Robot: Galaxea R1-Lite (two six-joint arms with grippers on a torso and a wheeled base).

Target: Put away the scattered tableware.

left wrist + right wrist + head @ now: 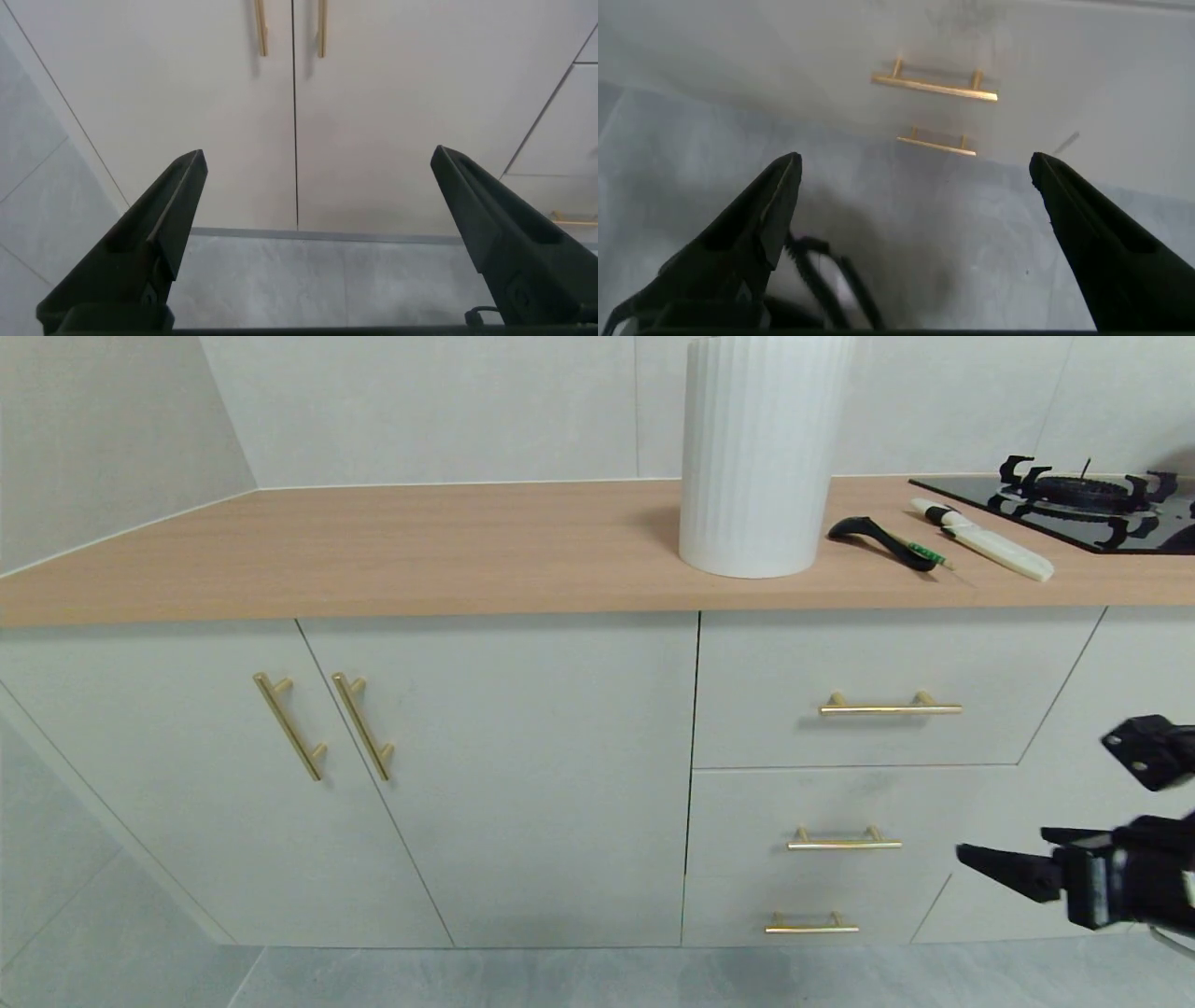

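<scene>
Wood-toned countertop [420, 551] is seen running across the upper half of the head view, backed by pale grey wall tiles. Right of centre on it, a tall white ribbed container [758, 457] is stood upright, its top cut off by the upper edge of the frame. Just to the right of the container, two pieces of tableware are laid flat on the wood: a black-handled utensil [882, 541] with a small green part at its near end, and, a little further right, a white knife [985, 541] with a black band near its far end. The two are set near each other but apart, both angled towards the lower right. A black gas hob [1074, 509] is let into the countertop at the upper right corner. Below the countertop, two pale cabinet doors [485, 775] with slanted gold bar handles are shown at the left, and a stack of three drawers [868, 737] with level gold handles at the right of centre. The right gripper [914, 161] is held low in the lower right of the head view, in front of the drawers, with one finger [1004, 870] pointed left; its jaws are spread wide and nothing is held between them, and the grey floor [971, 233] and two drawer handles are seen beyond them. The left gripper [318, 152] is likewise spread wide and empty, faced towards the seam between the two cabinet doors.
</scene>
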